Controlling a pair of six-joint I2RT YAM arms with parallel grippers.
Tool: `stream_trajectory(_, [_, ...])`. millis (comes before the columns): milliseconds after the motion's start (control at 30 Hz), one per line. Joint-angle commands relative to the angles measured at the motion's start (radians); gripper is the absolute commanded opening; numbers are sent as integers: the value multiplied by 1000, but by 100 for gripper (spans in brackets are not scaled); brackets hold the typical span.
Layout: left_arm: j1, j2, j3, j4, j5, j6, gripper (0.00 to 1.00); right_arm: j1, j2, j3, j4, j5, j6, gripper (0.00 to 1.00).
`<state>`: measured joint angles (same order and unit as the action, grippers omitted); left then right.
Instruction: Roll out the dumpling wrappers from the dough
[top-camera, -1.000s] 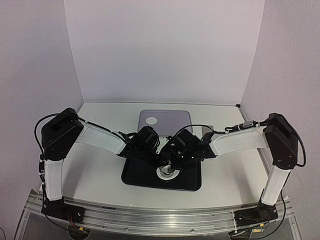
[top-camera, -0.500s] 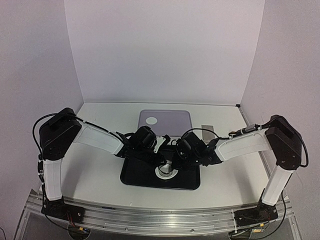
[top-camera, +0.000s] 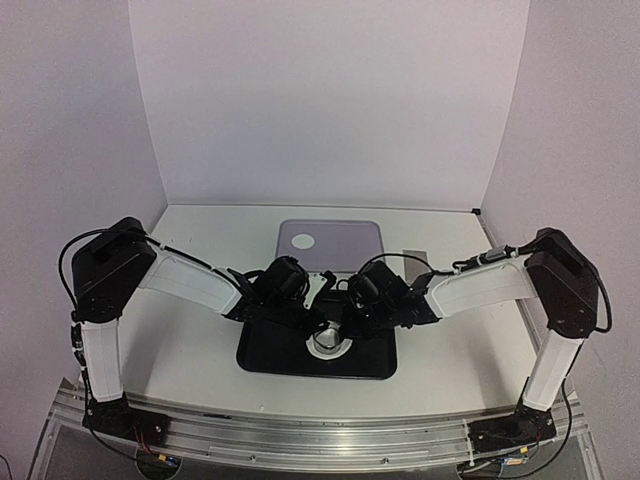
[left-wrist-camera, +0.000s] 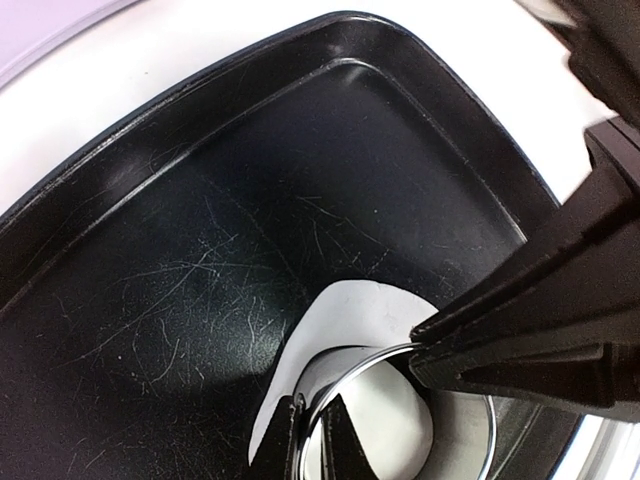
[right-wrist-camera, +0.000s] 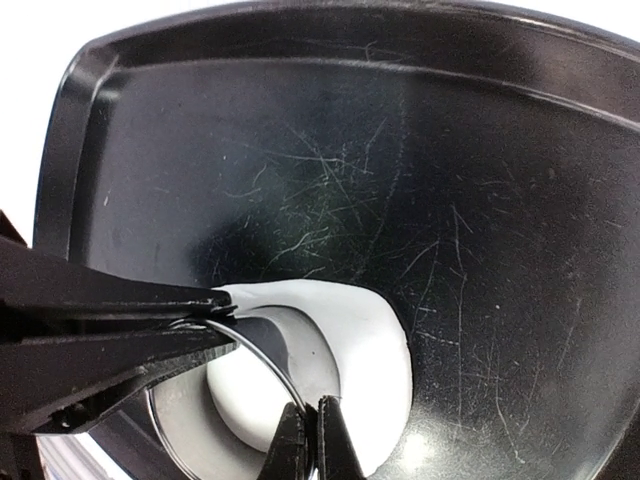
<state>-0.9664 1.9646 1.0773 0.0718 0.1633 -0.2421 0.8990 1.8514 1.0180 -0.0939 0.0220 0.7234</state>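
Note:
The dough (left-wrist-camera: 350, 305) is a flattened white patch on the black tray (top-camera: 262, 362). A metal ring cutter (top-camera: 331, 343) stands on it, with white dough showing inside the ring. My left gripper (left-wrist-camera: 312, 410) is shut on the ring's rim (left-wrist-camera: 345, 362). My right gripper (right-wrist-camera: 308, 410) is shut on the rim at another spot, and the dough (right-wrist-camera: 375, 345) bulges beyond the ring (right-wrist-camera: 268, 338). In the top view both grippers meet over the ring, the left (top-camera: 316, 326) and the right (top-camera: 346, 326). One dumpling wrapper (top-camera: 300, 241) lies on the grey tray (top-camera: 350, 240) behind.
The black tray's raised rim (left-wrist-camera: 200, 95) curves round the dough and also shows in the right wrist view (right-wrist-camera: 90, 60). A small grey strip (top-camera: 414, 254) lies right of the grey tray. The white side walls close in the table.

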Motion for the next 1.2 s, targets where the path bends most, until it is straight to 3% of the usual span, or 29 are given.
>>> stream_trajectory(0, [41, 93, -6, -266, 14, 9, 0, 35, 37, -165, -251, 266, 159, 0])
stream_trajectory(200, [70, 74, -16, -245, -61, 44, 0, 59, 43, -178, -240, 332, 189, 0])
stream_trajectory(300, [-28, 13, -116, -219, -100, 110, 0, 9, 70, -116, -235, 358, 113, 0])
stream_trajectory(367, [-82, -1, -179, -214, -55, 90, 0, -17, 87, -67, -225, 345, 62, 0])
stream_trajectory(500, [-82, 65, -202, -212, 203, 52, 0, -31, 99, -34, -226, 263, 104, 0])
stream_trajectory(733, [101, 250, -66, -345, 280, -29, 0, -31, 140, -113, -206, 116, 256, 0])
stream_trajectory(933, [104, 244, -73, -343, 248, -15, 0, -30, 147, -100, -205, 145, 227, 0])
stream_trajectory(1167, [20, 95, -199, -172, 77, 54, 0, 58, 58, -131, -214, 377, 79, 0])
